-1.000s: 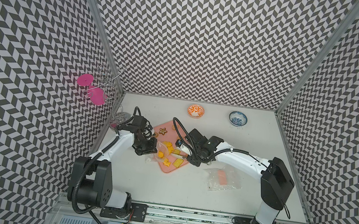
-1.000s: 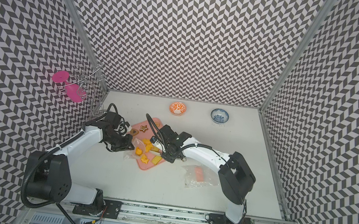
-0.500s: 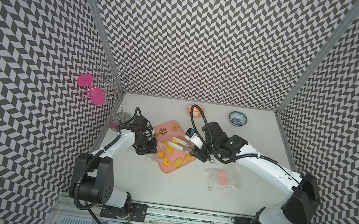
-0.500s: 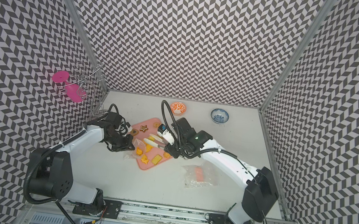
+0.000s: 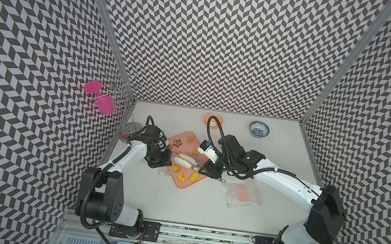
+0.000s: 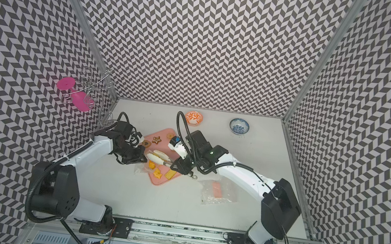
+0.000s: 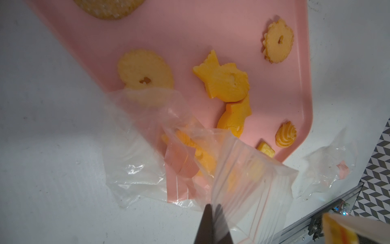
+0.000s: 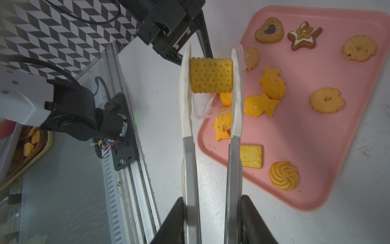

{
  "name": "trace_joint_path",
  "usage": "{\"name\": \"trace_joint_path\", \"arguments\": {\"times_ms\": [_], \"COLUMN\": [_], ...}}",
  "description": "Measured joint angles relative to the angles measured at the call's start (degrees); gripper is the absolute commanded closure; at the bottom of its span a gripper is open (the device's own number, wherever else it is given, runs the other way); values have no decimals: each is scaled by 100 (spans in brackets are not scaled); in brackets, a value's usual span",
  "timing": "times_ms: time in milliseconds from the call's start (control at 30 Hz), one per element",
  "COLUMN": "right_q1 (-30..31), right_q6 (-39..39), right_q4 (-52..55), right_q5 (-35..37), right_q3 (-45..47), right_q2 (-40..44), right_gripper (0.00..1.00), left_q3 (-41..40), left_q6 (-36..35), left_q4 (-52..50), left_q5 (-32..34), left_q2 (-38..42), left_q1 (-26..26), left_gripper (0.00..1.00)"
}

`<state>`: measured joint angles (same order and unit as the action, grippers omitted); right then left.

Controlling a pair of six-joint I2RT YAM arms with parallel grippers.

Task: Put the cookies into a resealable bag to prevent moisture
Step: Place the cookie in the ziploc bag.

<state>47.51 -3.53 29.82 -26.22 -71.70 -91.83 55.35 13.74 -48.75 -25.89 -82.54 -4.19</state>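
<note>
Plainly, right wrist shows cracker (image 8: 211, 75) between tongs (image 8: 236, 95); overhead unclear.

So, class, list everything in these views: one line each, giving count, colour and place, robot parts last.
table: one, white, under everything
tray: one, pink, centre
cookies: about eleven, mostly yellow-orange, two brown, on the tray
tongs: one, steel with white tips, above the tray's edge
cracker: one, yellow, between the tongs' tips
held bag: one, clear, at the tray's edge
spare bag: one, clear, flat beside the tray
orange bowl: one, at the back
blue bowl: one, at the back
rack: one, wire, back left corner
glass: one, pink, hanging on the rack
left gripper: shut on the held bag
right gripper: shut on the tongs
</note>
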Motion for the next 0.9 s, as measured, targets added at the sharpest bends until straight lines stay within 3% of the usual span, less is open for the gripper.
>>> {"name": "trace_joint_path", "arguments": {"times_ms": [267, 600, 900], "right_q1": [0, -83, -533], "right_q6": [120, 195, -664], "right_q4": [-258, -385, 31], "right_q5": [-131, -186, 717], "right_q3": [42, 42, 232], "right_q2": [-179, -186, 520], "right_gripper": [51, 53, 52], "left_q3": [7, 9, 190], "left_q6": [2, 0, -7], "left_q4": [-28, -92, -317], "left_q5": [-98, -208, -9], "left_q2": [92, 157, 352], "left_q1": [31, 162, 208], "left_gripper": [100, 100, 100]}}
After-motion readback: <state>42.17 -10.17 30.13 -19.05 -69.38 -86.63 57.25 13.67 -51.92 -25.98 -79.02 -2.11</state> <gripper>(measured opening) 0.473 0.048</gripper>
